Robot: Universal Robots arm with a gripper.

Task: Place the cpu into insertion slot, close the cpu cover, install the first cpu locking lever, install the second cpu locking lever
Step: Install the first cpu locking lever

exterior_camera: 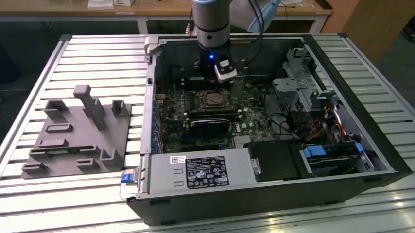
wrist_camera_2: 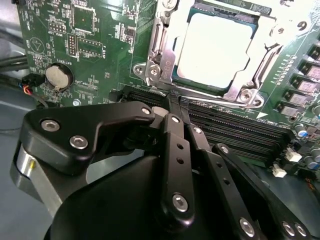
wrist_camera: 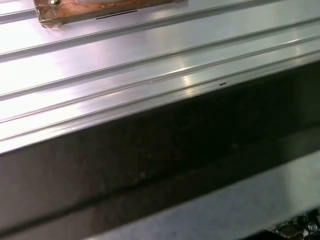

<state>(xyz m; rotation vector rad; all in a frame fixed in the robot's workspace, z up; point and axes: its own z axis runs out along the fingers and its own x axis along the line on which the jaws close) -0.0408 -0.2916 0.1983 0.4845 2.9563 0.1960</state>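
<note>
My gripper (wrist_camera_2: 175, 107) hangs with fingers pinched together, empty, beside the insertion slot (wrist_camera_2: 161, 47); the cpu (wrist_camera_2: 212, 47) sits inside under the cpu cover (wrist_camera_2: 235, 91).

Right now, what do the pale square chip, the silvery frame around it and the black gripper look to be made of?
Pale square chip: probably metal, shiny, glaring bright white under the light.
Silvery frame: thin sheet metal, bright edges, screw heads at the corners.
Black gripper: likely metal or hard plastic, satin black, with steel pins.

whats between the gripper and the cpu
In the second wrist view, long black memory slots and the silvery cpu cover frame's edge lie between the gripper and cpu.
</note>
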